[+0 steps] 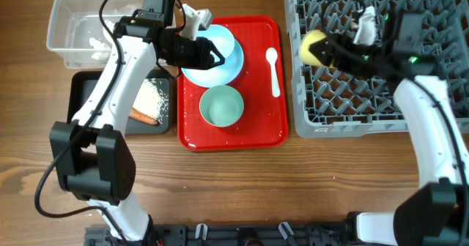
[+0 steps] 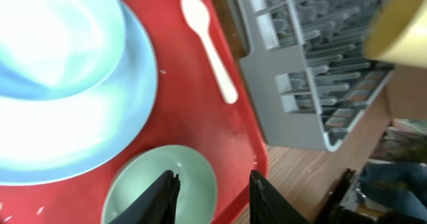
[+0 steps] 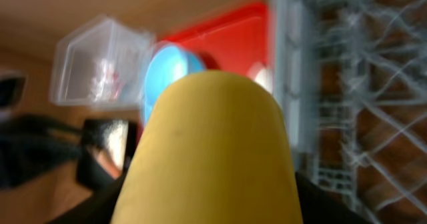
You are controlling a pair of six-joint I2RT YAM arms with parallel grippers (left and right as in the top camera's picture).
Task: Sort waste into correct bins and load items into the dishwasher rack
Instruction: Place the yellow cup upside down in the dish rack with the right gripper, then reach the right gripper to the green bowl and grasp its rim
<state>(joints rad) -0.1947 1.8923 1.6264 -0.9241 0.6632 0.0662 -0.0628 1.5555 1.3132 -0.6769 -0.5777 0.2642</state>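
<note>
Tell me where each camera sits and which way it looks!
Overhead: fixed above the table, looking straight down at the red tray, grey rack, left arm and right arm.
Left wrist: on the left arm, looking past its open left gripper at the pale-green bowl and white spoon.
Right wrist: on the right arm, facing the yellow cup held in the right gripper, clear tub beyond.
Shared: both wrist views show the red tray and grey rack.

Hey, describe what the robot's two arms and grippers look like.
Both arms have white tubular links and black joint housings. The left arm trails a black cable; the right arm shows a green light. The left gripper has black fingers.
</note>
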